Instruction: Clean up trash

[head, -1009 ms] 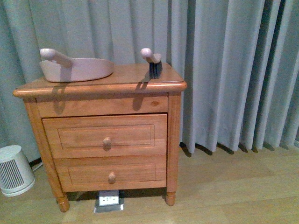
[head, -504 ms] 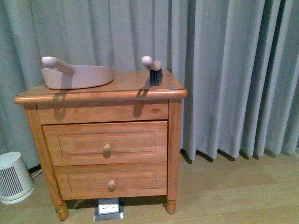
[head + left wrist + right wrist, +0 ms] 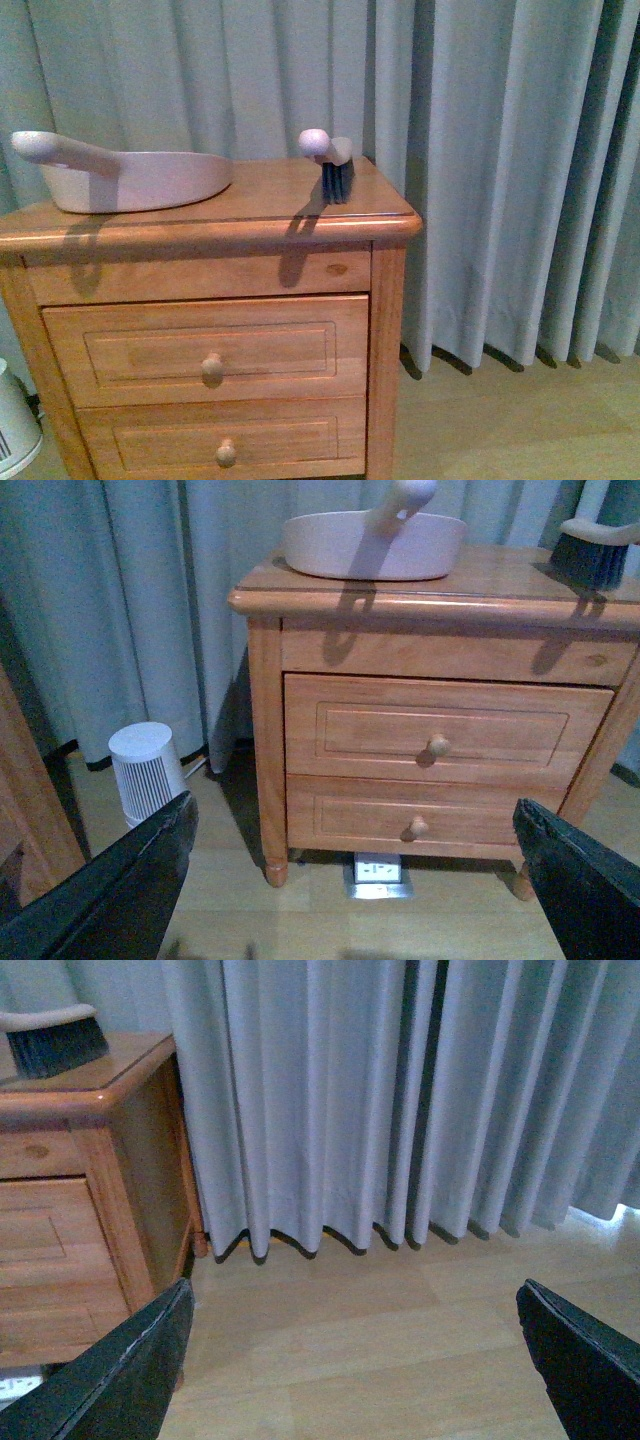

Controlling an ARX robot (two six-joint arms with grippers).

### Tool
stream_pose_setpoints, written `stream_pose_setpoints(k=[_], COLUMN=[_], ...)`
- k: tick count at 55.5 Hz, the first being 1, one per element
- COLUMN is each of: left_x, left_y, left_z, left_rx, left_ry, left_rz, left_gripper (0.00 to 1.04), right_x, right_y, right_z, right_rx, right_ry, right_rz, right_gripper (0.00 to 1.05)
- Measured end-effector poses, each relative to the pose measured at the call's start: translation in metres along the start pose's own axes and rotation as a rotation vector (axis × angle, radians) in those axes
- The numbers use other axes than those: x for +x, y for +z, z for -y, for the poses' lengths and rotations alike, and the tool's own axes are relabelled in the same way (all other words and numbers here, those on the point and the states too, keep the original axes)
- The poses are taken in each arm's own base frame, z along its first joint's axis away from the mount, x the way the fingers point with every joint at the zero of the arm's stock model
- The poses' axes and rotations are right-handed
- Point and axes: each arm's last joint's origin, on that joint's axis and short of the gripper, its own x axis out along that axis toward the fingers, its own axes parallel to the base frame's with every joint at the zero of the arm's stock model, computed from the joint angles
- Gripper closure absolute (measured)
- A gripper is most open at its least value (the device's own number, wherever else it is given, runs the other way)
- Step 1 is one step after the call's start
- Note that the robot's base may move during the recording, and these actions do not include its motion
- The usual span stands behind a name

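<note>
**Trash:** cannot be made out in any view, so its look, long axis, heading and place cannot be told.

**Surface**: wooden, with two knobbed drawers below.
- A beige-pink dustpan sits toward its left, handle pointing left and slightly up.
- A dark-bristled brush stands on its bristles near the right front corner, well apart from the dustpan.

**Curtain**: grey and pleated, behind the surface and to its right.

**Left tool**: fingers spread wide, nothing held. Its wrist view shows a white ribbed heater whole, where the front view shows only its edge. It also shows a small grey box on the floor under the surface.

**Right tool**: fingers spread wide, nothing held. Its wrist view shows the curtain hem meeting the floor.
</note>
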Motion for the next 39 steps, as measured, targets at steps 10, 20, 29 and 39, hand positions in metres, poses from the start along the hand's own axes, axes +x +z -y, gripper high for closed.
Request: stream_pose_setpoints(k=[10, 20, 29, 39], left_x=[0.0, 0.0, 0.0, 0.0], left_y=[0.0, 0.0, 0.0, 0.0], left_z=[0.0, 0.0, 0.0, 0.0], left_rx=[0.0, 0.0, 0.0, 0.0], left_ry=[0.0, 0.0, 0.0, 0.0], left_rz=[0.0, 0.0, 0.0, 0.0], left_gripper=[0.08, 0.08, 0.08, 0.08], right_x=[0.0, 0.0, 0.0, 0.0], right_y=[0.0, 0.0, 0.0, 0.0], right_z=[0.0, 0.0, 0.0, 0.0], right_rx=[0.0, 0.0, 0.0, 0.0], right_ry=[0.0, 0.0, 0.0, 0.0], right_rz=[0.0, 0.0, 0.0, 0.0], right_gripper=[0.07, 0.07, 0.07, 0.07])
